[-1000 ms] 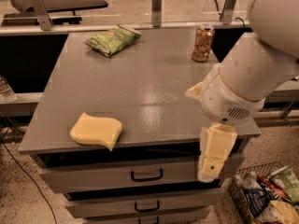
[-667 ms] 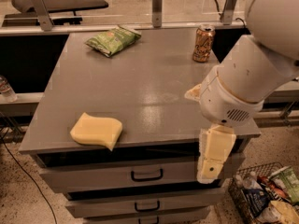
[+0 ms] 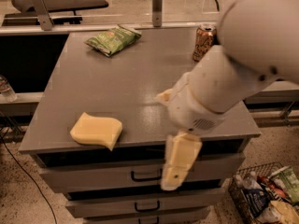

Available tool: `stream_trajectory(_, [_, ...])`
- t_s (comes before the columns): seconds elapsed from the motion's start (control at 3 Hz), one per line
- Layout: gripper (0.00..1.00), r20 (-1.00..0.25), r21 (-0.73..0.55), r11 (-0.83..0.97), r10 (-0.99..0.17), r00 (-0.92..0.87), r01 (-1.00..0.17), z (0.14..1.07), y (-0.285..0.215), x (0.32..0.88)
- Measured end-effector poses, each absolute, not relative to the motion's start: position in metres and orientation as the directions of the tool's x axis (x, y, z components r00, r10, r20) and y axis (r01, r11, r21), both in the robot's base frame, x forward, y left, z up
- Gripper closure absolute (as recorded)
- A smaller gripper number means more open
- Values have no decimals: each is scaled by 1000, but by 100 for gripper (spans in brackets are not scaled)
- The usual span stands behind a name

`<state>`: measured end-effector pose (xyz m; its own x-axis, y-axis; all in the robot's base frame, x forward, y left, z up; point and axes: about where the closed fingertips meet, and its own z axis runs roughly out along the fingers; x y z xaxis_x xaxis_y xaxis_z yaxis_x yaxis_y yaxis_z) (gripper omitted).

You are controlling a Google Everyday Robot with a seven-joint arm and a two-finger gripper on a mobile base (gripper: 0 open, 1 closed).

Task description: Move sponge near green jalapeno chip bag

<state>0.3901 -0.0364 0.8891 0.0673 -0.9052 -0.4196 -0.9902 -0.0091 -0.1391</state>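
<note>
The pale yellow sponge [image 3: 96,130] lies flat near the front left edge of the grey cabinet top [image 3: 140,83]. The green jalapeno chip bag [image 3: 112,39] lies at the far left of the top, well apart from the sponge. My gripper [image 3: 174,171] hangs at the end of the big white arm [image 3: 233,73], in front of the cabinet's front edge and over the drawers. It is to the right of the sponge and holds nothing that I can see.
A gold drink can [image 3: 204,42] stands at the far right of the top. Drawers with dark handles [image 3: 145,175] face me below. A wire basket of mixed snack packets [image 3: 268,197] sits on the floor at the lower right.
My arm and gripper have moved left along the cabinet's front edge, closer to the sponge. The sponge, bag and can have not moved.
</note>
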Motion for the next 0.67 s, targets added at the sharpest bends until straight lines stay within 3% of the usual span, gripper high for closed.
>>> stream_trajectory(0.67, [0,-569,-157,-18,-816,106,-987,876,74,398])
